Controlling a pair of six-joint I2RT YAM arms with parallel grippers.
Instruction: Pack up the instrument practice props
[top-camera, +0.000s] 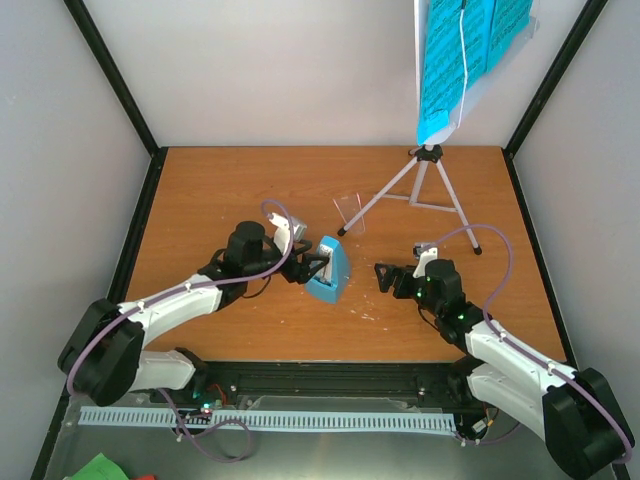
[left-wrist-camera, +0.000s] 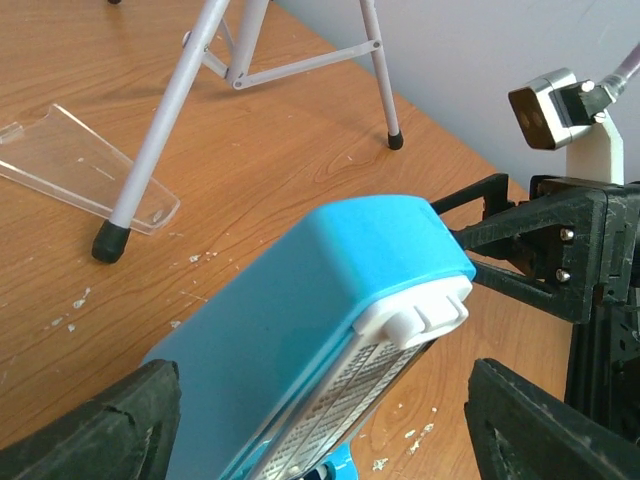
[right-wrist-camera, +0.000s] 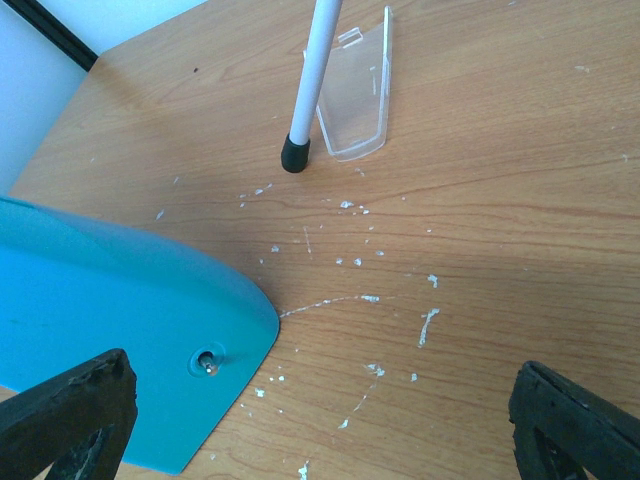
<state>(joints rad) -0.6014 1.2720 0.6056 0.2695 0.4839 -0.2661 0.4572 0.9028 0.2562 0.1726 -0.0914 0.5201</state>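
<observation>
Zero props were packed | left end effector (top-camera: 308, 268) stood apart astride metronome (top-camera: 330, 272) | right end effector (top-camera: 384, 278) apart, empty | stand (top-camera: 425, 185), pages (top-camera: 455, 60) pending

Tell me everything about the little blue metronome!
The metronome is a small light-blue plastic-looking pyramid with a rounded top, a white knob and a white scaled face. It rests on the wooden table between the left gripper's open fingers; whether they touch it is unclear. The right gripper hangs open nearby.

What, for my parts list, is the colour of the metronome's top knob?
White. The knob tops the light-blue metronome; clearest in the left wrist view.
</observation>
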